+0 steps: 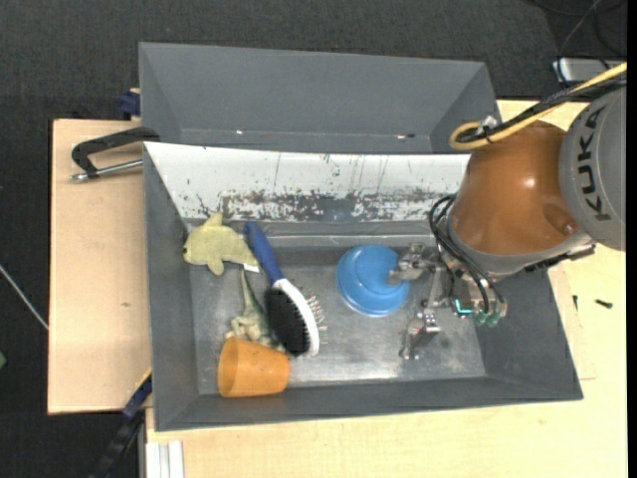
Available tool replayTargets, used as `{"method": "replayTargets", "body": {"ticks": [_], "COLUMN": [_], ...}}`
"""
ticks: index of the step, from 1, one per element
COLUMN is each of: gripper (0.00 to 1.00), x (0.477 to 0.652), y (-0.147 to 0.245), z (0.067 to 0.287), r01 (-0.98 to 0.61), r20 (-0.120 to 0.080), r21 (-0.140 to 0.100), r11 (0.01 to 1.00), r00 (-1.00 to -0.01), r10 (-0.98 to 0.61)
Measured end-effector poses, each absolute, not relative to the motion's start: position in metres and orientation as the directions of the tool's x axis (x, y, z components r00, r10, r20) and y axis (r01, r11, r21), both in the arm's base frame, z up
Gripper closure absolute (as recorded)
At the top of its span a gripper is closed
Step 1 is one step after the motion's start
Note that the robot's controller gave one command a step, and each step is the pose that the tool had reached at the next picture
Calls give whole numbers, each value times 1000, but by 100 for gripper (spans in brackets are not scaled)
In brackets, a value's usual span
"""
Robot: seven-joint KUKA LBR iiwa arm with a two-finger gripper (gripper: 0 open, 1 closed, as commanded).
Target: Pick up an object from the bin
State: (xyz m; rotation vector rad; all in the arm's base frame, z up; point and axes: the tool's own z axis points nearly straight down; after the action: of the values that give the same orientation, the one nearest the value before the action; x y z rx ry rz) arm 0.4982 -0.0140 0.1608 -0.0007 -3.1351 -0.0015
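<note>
Blue round plastic cup (pixel 371 279) sitting mid-floor of grey metal bin (pixel 348 355), just beside gripper (pixel 418 302). Gripper hanging low, jaws apart, gripping nothing. Advising: centring over cup rim before closing, avoiding blue-handled, black-bristled brush (pixel 286 312) nearby.

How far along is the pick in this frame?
Done: the gripper is down inside the bin, beside the blue cup. In hand: nothing; its fingers stand open with bare floor between them. Left: closing on a thing and lifting it; the brush, orange cup and plush toy lie at left.
</note>
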Motion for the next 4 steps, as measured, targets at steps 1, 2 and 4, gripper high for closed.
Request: {"method": "replayTargets", "body": {"ticks": [1, 2, 4], "gripper": [0, 0, 0], "x": [559, 495, 553], "y": [113, 190, 217], "z": [71, 101, 79], "r01": [-10, 250, 462], "r20": [7, 4, 48], "r21": [-4, 2, -68], "r11": [1000, 968, 884], "r00": [-1000, -968, -884], "r10": [-10, 250, 466]}}
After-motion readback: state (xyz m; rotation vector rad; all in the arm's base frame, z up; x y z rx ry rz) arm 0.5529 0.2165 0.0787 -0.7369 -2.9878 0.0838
